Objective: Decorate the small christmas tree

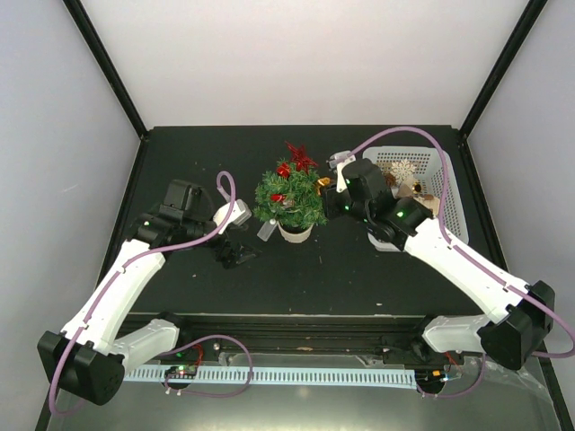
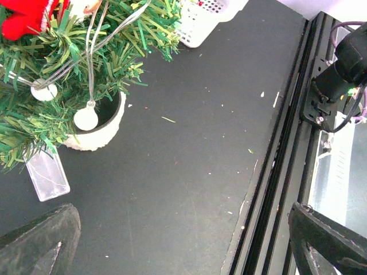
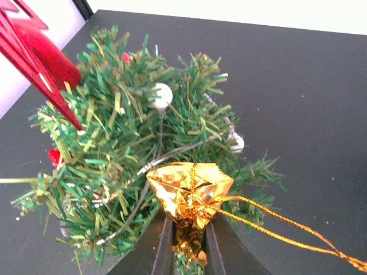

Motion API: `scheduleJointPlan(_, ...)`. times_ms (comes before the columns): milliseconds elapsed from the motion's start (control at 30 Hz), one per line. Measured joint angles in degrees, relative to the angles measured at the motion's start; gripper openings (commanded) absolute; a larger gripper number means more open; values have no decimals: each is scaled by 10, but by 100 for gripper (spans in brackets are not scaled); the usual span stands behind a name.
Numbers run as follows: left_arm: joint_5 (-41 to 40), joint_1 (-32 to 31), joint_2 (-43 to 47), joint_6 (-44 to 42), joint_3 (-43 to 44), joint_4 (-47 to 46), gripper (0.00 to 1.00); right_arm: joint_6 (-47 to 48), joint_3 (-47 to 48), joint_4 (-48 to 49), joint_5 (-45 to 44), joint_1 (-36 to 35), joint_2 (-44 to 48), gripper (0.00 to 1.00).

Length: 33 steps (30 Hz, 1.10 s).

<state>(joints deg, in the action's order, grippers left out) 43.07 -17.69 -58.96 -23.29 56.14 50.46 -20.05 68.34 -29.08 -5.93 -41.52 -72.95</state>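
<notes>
The small christmas tree (image 1: 289, 199) stands mid-table in a white pot (image 1: 296, 233) with a pale tag (image 2: 47, 176). It carries a red star (image 1: 300, 157), red ornaments and a string of white bulbs (image 3: 162, 95). My right gripper (image 3: 189, 243) is shut on a gold foil ornament (image 3: 191, 195) with a gold cord (image 3: 287, 226), held against the tree's right side (image 1: 323, 184). My left gripper (image 1: 235, 254) is open and empty, low over the table left of the pot; its fingertips (image 2: 40, 240) show at the bottom corners of the left wrist view.
A white mesh basket (image 1: 449, 193) of ornaments, with a white snowflake (image 1: 402, 169), stands at the back right behind my right arm. The table's front rail (image 2: 287, 166) runs along the near edge.
</notes>
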Motion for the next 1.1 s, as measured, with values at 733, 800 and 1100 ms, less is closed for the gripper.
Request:
scheduleJointPlan(733, 0, 1, 1, 1, 0, -8, 99, -9, 34, 3, -19, 0, -47, 8)
scheduleJointPlan(800, 0, 1, 1, 1, 0, -8, 99, -11, 34, 4, -13, 0, -50, 8)
scheduleJointPlan(1100, 0, 1, 1, 1, 0, -9, 99, -13, 18, 25, 21, 0, -50, 9)
